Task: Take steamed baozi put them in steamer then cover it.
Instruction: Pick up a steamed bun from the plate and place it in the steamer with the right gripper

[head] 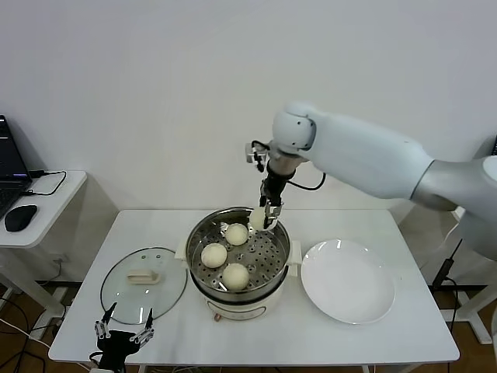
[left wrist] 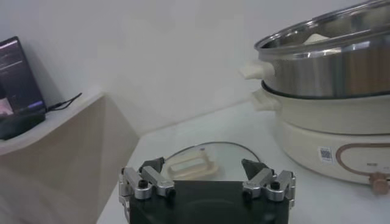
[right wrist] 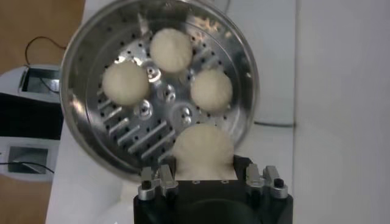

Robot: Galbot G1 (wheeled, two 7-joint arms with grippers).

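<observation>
The steamer [head: 199,233] stands mid-table with three steamed baozi [head: 236,233] [head: 213,255] [head: 235,276] on its perforated tray. Over its far right rim, my right gripper [head: 269,217] is shut on a fourth baozi [head: 258,219]. In the right wrist view that baozi [right wrist: 203,151] fills the right gripper [right wrist: 204,161], above the tray [right wrist: 137,131] and the other buns [right wrist: 172,50]. The glass cover [head: 124,291] lies flat on the table left of the steamer. My left gripper [head: 124,330] waits open at the table's front left edge. From the left wrist view the left gripper [left wrist: 201,165] faces the cover [left wrist: 192,163].
An empty white plate [head: 347,280] lies right of the steamer. To the left of the table stands a side table with a laptop [head: 9,167] and a mouse [head: 20,217]. The steamer's cream base [left wrist: 329,131] shows in the left wrist view.
</observation>
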